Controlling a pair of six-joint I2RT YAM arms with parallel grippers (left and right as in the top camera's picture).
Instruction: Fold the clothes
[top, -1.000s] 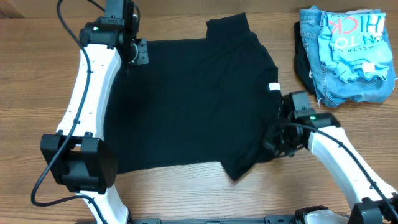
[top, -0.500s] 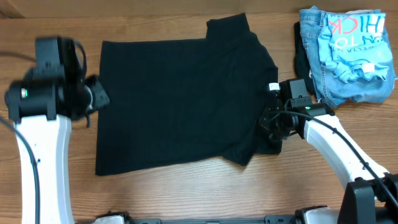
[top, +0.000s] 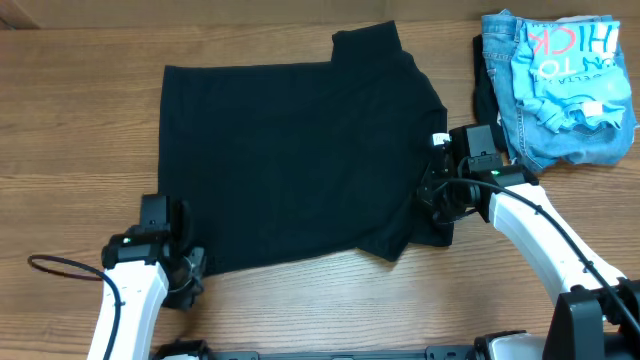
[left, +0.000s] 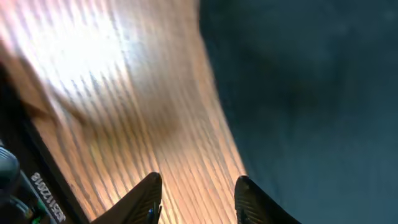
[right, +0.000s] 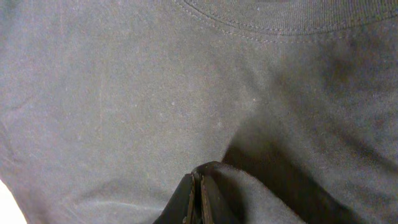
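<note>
The black shirt (top: 290, 160) lies spread out in the middle of the table (top: 80, 130). Our right gripper (top: 438, 196) sits at its right edge, near the white label (top: 439, 140). It is pinched tight on a little bump of cloth, we think to lift that side. Our left gripper (top: 186, 274) is by the near left corner, over bare wood just beside the cloth. Its fingers (left: 146, 198) are apart and hold nothing, likely to grab that corner.

One black T-shirt (top: 290, 160) lies on one tabletop (top: 80, 120). Right of the T-shirt sit one pair of jeans (top: 530, 145) and one light blue shirt (top: 570, 70). Two robot arms: left arm (top: 135, 295), right arm (top: 535, 225).
</note>
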